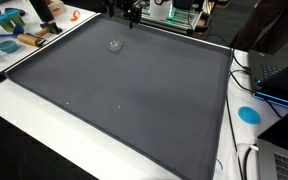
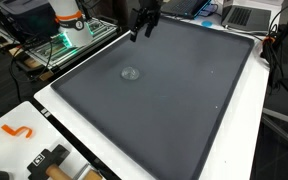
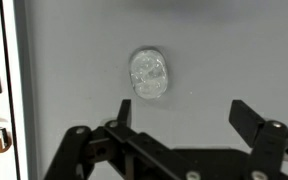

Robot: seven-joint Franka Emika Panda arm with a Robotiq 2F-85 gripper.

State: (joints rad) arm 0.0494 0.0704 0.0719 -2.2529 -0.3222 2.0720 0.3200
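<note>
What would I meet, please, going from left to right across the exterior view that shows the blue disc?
clear lump → hand → blue disc

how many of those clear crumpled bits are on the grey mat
1. The clear crumpled bit lies alone on the grey mat, just ahead of the open gripper and apart from it. Little of the mat is hidden, so another is unlikely.
</note>
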